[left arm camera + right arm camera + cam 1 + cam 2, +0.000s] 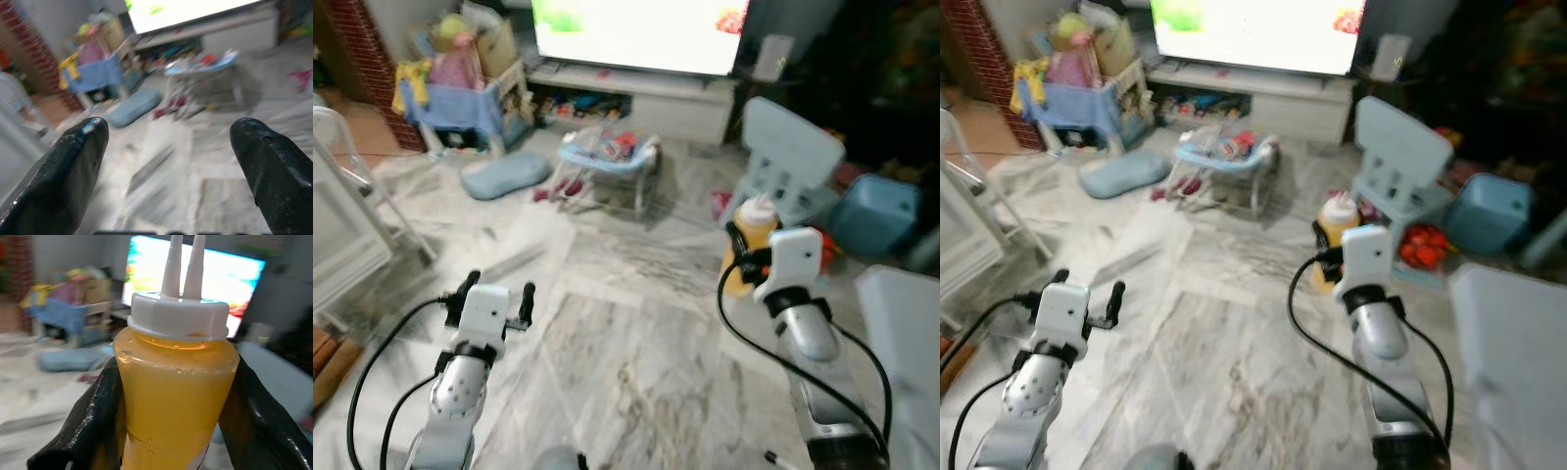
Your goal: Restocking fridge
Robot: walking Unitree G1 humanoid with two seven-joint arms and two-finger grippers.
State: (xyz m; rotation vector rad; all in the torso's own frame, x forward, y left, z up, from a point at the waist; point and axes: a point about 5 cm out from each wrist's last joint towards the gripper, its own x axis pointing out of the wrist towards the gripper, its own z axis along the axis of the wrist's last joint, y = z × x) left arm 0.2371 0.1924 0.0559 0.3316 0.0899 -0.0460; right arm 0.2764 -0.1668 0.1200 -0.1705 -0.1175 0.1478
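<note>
Right wrist view: the right tool (171,406) grips an upright yellow sauce bottle (176,391) between its fingers. The left tool (171,166) is spread open with nothing between its fingers, above the marble floor (636,343).

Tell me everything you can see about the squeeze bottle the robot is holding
The squeeze bottle looks like clear soft plastic, nearly full of an opaque yellow-orange sauce with small bubbles or droplets near the top. A white screw cap carries two slim white nozzles side by side. It stands upright, clamped at its sides between the two black fingers of the right gripper, held in the air above the marble floor. Any label is mostly hidden.
</note>
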